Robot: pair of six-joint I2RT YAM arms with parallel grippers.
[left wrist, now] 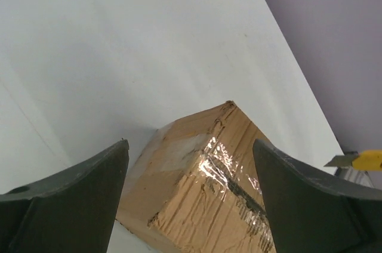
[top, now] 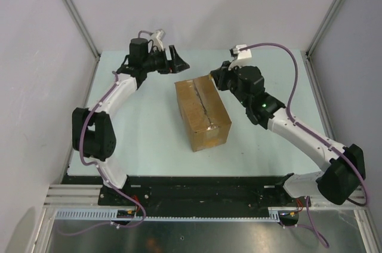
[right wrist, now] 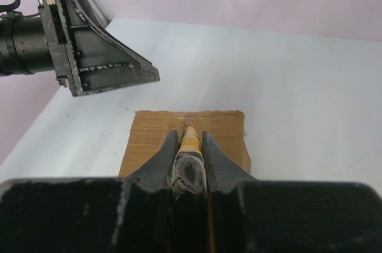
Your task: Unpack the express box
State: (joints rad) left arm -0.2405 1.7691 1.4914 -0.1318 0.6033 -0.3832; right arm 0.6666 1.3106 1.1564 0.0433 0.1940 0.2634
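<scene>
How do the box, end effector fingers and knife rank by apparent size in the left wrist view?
Largest: box and fingers look alike; fingers are nearest the camera, so unranked.
Smallest: knife, cut off at the frame edge.

A robotics lab test cell: plain white panels (top: pixel 209 2) in aluminium frame posts (top: pixel 71 9) enclose a pale green counter (top: pixel 149 145) carrying one express box (top: pixel 203 113). The left arm (top: pixel 113 98) and right arm (top: pixel 298 130) are bolted to a black base rail (top: pixel 203 192), and purple cables (top: pixel 274 45) run toward a slotted cable duct (top: pixel 197 216).
</scene>
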